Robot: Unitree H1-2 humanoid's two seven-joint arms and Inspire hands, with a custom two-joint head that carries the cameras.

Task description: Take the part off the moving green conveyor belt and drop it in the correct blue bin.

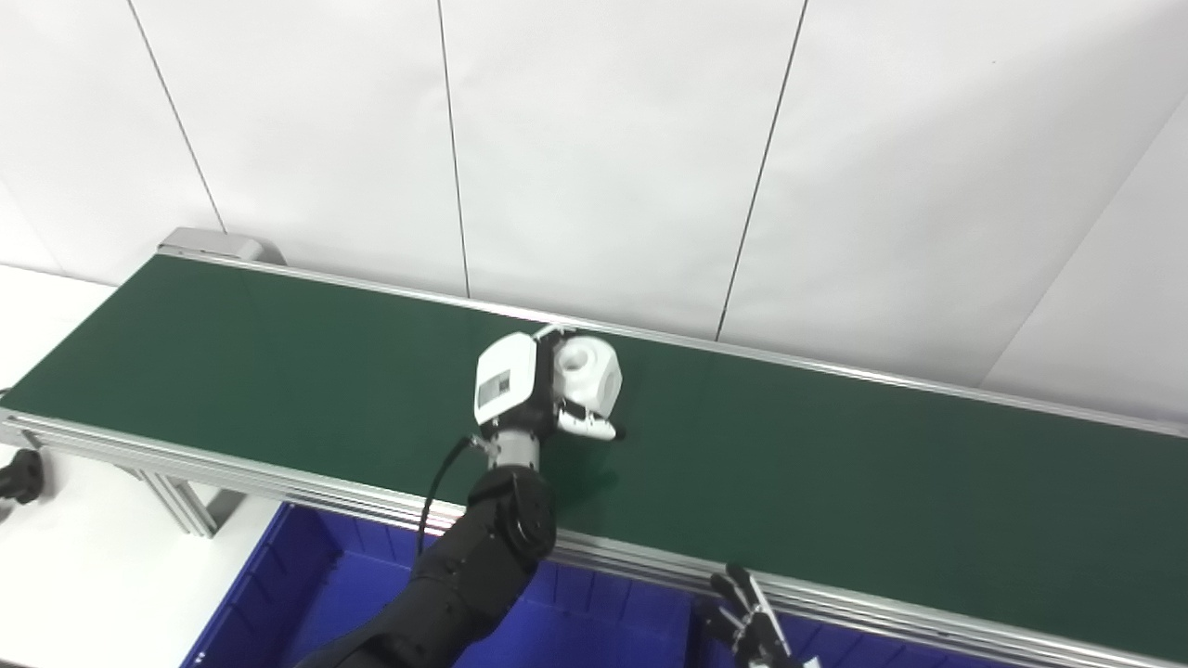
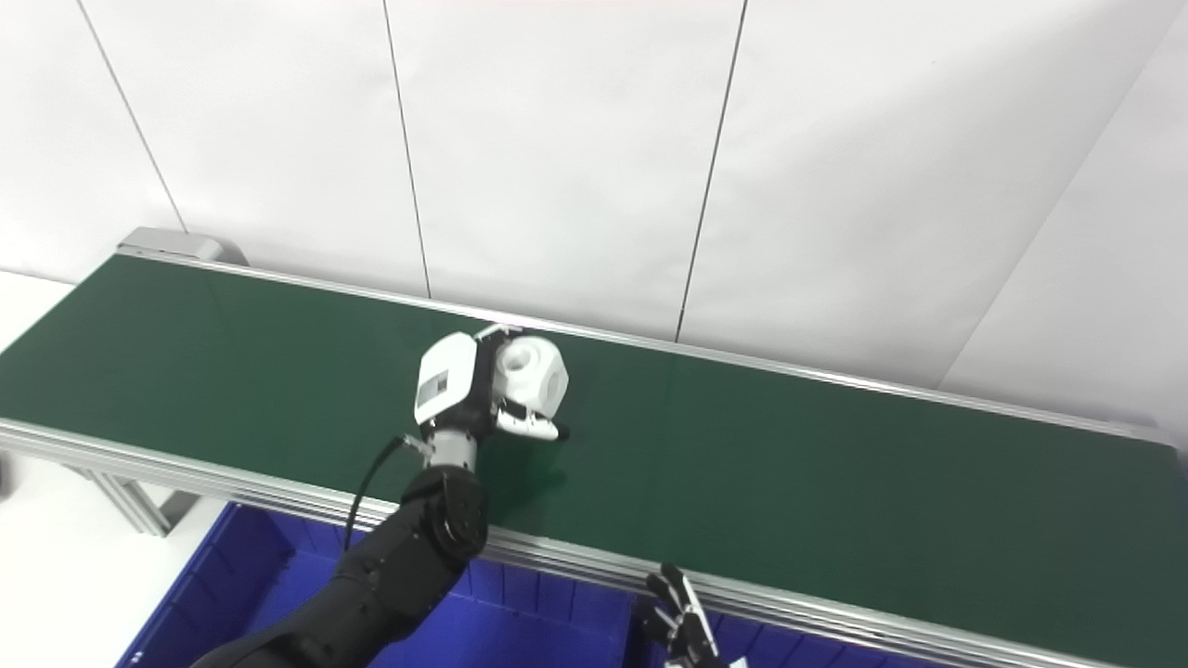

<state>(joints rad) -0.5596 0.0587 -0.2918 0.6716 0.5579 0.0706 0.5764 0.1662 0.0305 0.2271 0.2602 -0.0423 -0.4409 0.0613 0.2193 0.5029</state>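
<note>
The white part [image 1: 587, 371] sits near the belt's [image 1: 835, 464] far edge, enclosed by the left hand [image 1: 543, 390]; it is judged rigid, light and smooth, best gripped across flat faces. Right hand [image 1: 752, 626] is spread near the blue bin [image 1: 306, 594]

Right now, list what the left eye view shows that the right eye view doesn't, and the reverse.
Only the left eye view: a black fitting under the belt's left end. Only the right eye view: the belt's right end. Both: the left hand wrapped around the white part on the green conveyor belt, the right hand low at the near edge, and the blue bin below.
</note>
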